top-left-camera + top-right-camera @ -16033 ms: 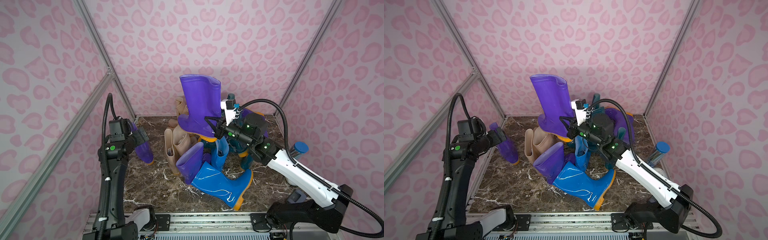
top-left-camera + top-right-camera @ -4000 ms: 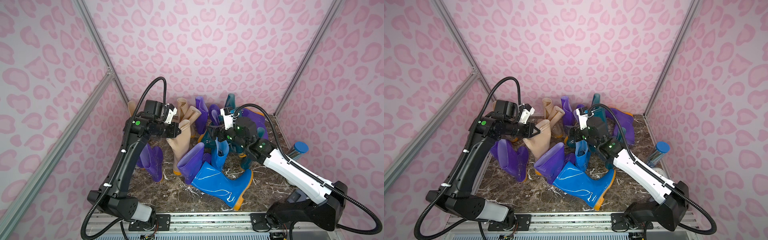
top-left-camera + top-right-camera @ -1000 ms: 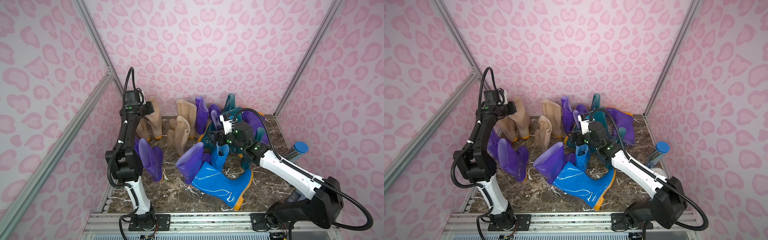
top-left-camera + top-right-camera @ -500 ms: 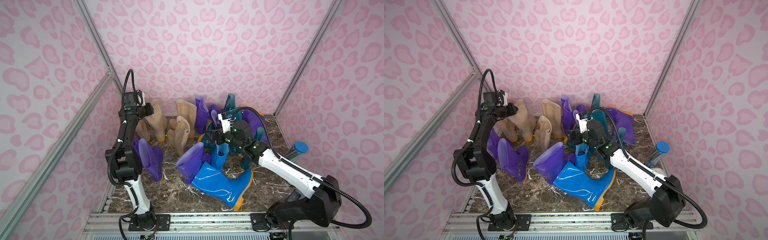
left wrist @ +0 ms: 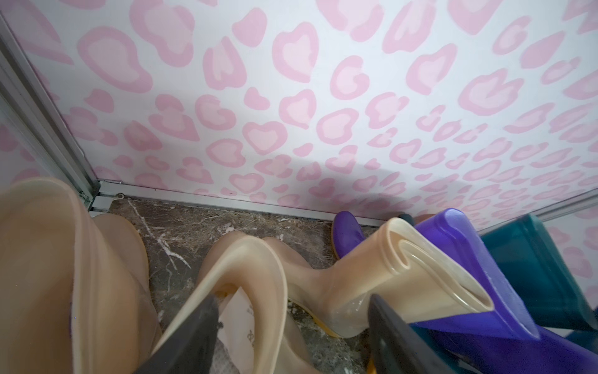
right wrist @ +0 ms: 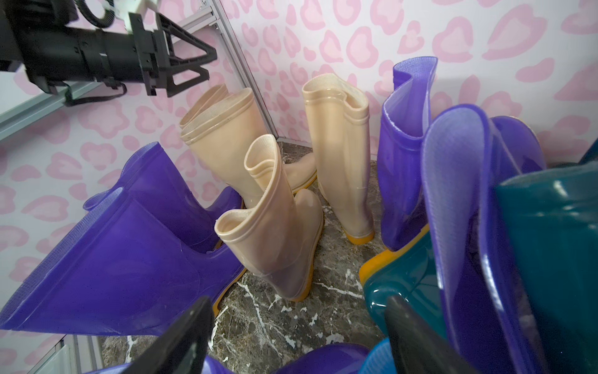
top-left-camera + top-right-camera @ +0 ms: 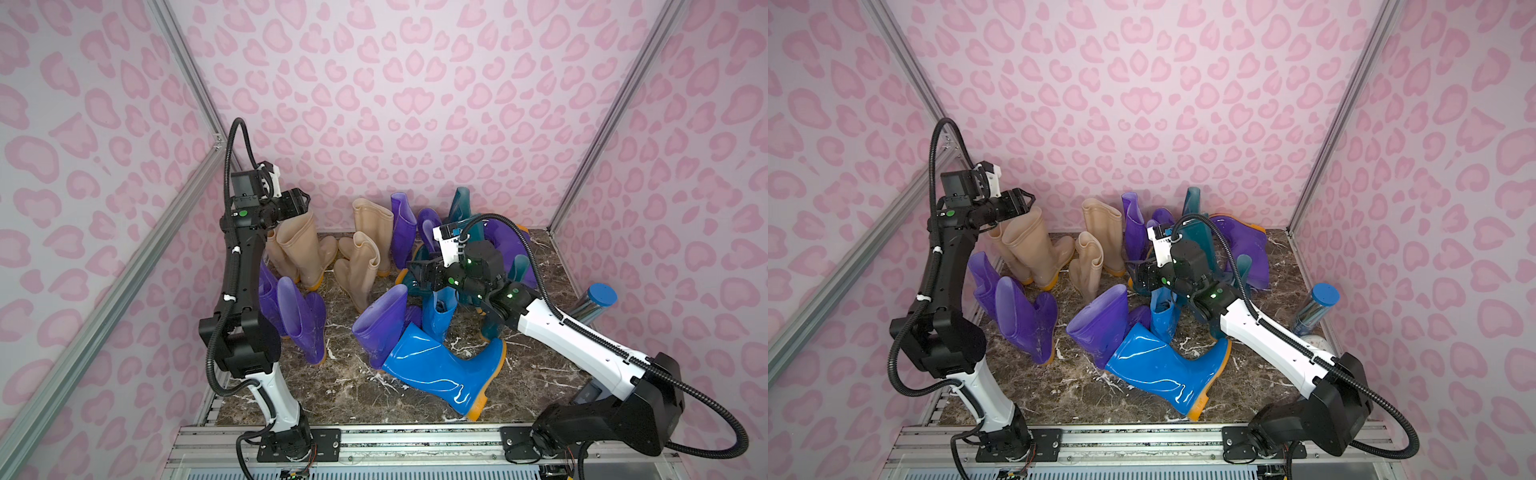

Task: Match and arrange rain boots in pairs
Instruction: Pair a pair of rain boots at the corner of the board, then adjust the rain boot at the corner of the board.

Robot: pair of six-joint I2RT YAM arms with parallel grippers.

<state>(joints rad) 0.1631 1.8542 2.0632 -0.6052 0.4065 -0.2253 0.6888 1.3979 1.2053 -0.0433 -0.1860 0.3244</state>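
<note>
Glossy rain boots crowd the marble floor. Two beige boots (image 7: 303, 249) stand together at the back left. My left gripper (image 7: 301, 203) hangs open just over the nearer one's top rim (image 5: 265, 291), which lies outside its fingers (image 5: 194, 336). Two more beige boots (image 7: 370, 224) (image 7: 357, 270) stand mid-back. A purple pair (image 7: 299, 320) stands left. My right gripper (image 7: 415, 272) is open and empty over the floor (image 6: 275, 323), amid teal (image 6: 404, 281) and purple boots (image 6: 469, 194). A bright blue boot (image 7: 436, 365) lies on its side in front.
A shiny cylinder with a blue cap (image 7: 594, 301) leans at the right wall. Pink patterned walls and metal frame posts (image 7: 187, 83) close in three sides. A metal rail (image 7: 415, 440) runs along the front edge. Bare marble (image 7: 353, 395) shows in front of the purple pair.
My left gripper has opened and let go of the beige boot, which now stands beside the other beige one at the back left. The right arm has come down and its gripper has opened.
</note>
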